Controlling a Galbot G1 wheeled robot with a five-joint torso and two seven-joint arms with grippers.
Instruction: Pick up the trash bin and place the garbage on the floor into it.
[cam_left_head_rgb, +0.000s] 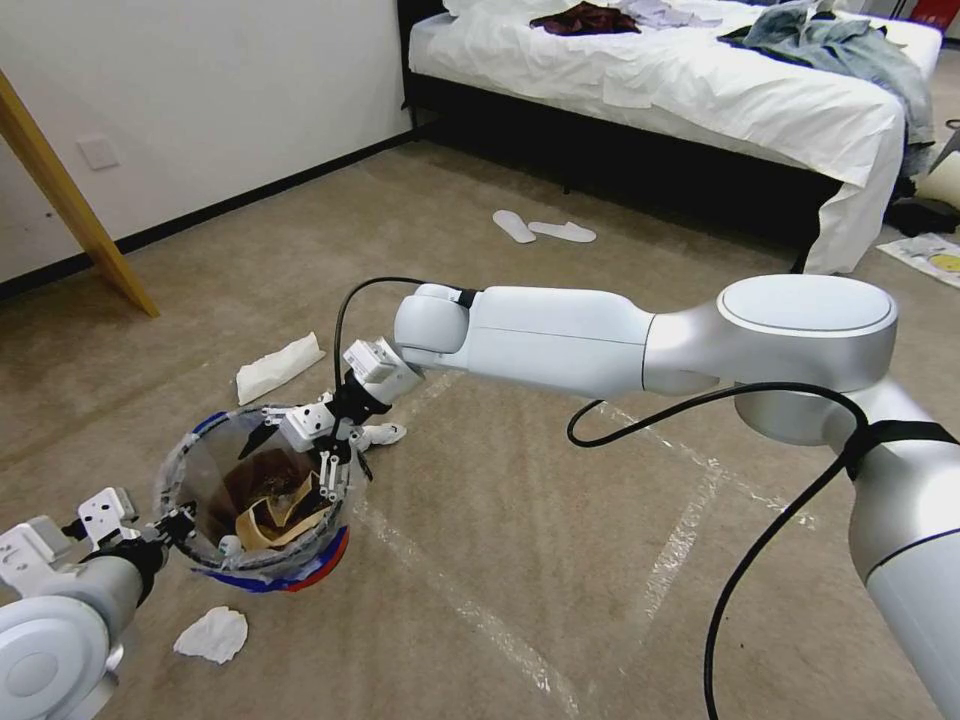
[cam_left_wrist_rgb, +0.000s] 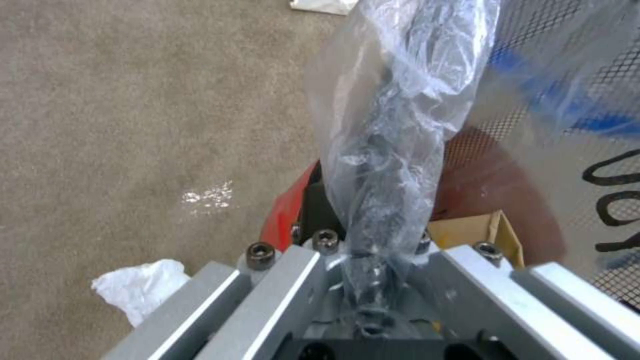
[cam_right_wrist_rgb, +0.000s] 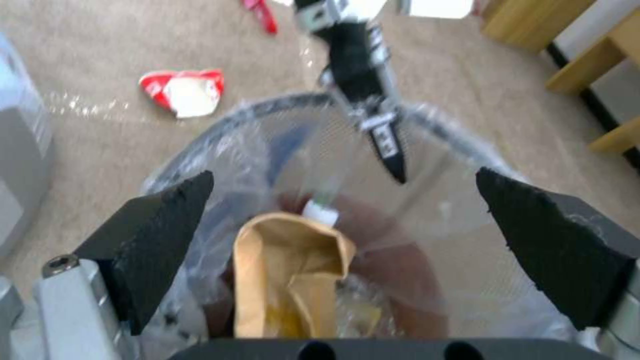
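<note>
The trash bin (cam_left_head_rgb: 300, 572) is a red bucket with a blue band and a clear bag over its rim, standing at the lower left of the head view. My left gripper (cam_left_head_rgb: 175, 525) is shut on the near rim and the bag (cam_left_wrist_rgb: 393, 150). My right gripper (cam_left_head_rgb: 325, 465) hangs open over the bin's far rim (cam_right_wrist_rgb: 220, 130), its black pads (cam_right_wrist_rgb: 167, 225) spread wide with nothing between them. A torn brown paper bag (cam_right_wrist_rgb: 287, 270) lies inside the bin. On the floor (cam_left_head_rgb: 560, 520), garbage lies around it: white tissues (cam_left_head_rgb: 278, 366) (cam_left_head_rgb: 212, 634) (cam_left_wrist_rgb: 140, 287) and a red and white wrapper (cam_right_wrist_rgb: 183, 92).
A bed (cam_left_head_rgb: 700, 90) with white sheets and clothes fills the back, with white slippers (cam_left_head_rgb: 545, 230) in front of it. A slanted wooden leg (cam_left_head_rgb: 70, 200) stands at the left wall. Clear tape lines (cam_left_head_rgb: 470, 610) cross the carpet.
</note>
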